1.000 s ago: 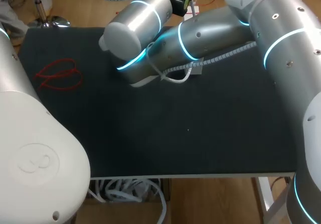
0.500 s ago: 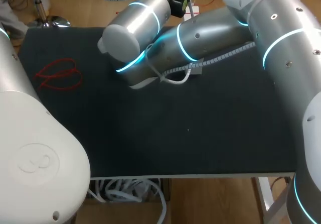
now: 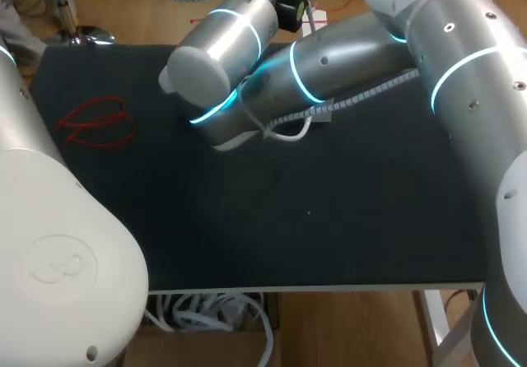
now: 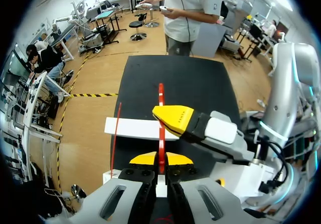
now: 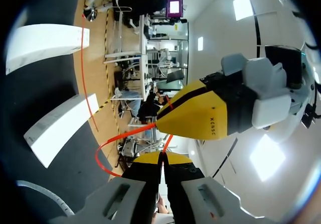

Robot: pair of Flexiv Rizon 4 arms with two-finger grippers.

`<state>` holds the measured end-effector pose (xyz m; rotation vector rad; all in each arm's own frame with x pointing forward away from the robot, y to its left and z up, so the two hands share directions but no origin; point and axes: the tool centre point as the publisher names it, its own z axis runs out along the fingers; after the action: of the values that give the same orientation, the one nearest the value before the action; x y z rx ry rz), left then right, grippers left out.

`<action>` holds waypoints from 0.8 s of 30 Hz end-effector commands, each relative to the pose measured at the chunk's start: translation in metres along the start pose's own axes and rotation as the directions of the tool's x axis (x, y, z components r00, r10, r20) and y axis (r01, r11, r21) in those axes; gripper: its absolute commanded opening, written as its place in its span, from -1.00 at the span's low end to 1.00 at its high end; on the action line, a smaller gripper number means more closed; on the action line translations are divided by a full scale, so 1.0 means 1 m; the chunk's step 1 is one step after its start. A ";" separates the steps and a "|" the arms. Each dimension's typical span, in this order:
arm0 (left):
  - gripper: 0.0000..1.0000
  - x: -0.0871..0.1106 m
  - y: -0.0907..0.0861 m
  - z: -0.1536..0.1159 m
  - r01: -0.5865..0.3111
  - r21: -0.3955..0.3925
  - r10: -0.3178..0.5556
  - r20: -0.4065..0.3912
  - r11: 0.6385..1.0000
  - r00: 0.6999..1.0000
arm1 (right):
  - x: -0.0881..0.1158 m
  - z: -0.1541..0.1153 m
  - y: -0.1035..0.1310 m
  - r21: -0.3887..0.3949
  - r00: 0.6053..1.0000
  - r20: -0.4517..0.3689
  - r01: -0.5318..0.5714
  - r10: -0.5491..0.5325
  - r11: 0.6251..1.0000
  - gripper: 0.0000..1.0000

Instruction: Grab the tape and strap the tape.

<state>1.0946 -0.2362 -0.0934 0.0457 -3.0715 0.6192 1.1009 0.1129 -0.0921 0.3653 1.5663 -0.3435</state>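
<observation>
Left wrist view: left gripper (image 4: 160,159) and right gripper (image 5: 161,158) both clenched on red tape (image 4: 161,96); strapping likely underway, next move probably a taut pull.

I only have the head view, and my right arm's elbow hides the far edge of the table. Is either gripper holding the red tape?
Observer: Yes. In the left wrist view the left gripper is shut on the red tape, which runs straight ahead from between its fingers.
Operator: And the right one?
Observer: Its own wrist view shows the right gripper shut on the red tape too, with a loop curling out beside its tips.
Operator: How near are the two grippers?
Observer: Close. In the left wrist view, one yellow tip of the right gripper sits just ahead of the left gripper, right beside the red tape.
</observation>
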 end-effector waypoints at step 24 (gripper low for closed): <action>-1.00 0.000 -0.001 -0.001 0.001 -0.005 -0.001 0.000 1.000 1.000 | -0.002 -0.008 0.009 -0.005 1.000 -0.024 -0.010 0.010 1.000 -1.00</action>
<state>1.0946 -0.2360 -0.0934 0.0459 -3.0716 0.6189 1.0979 0.1227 -0.0931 0.3732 1.5802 -0.3255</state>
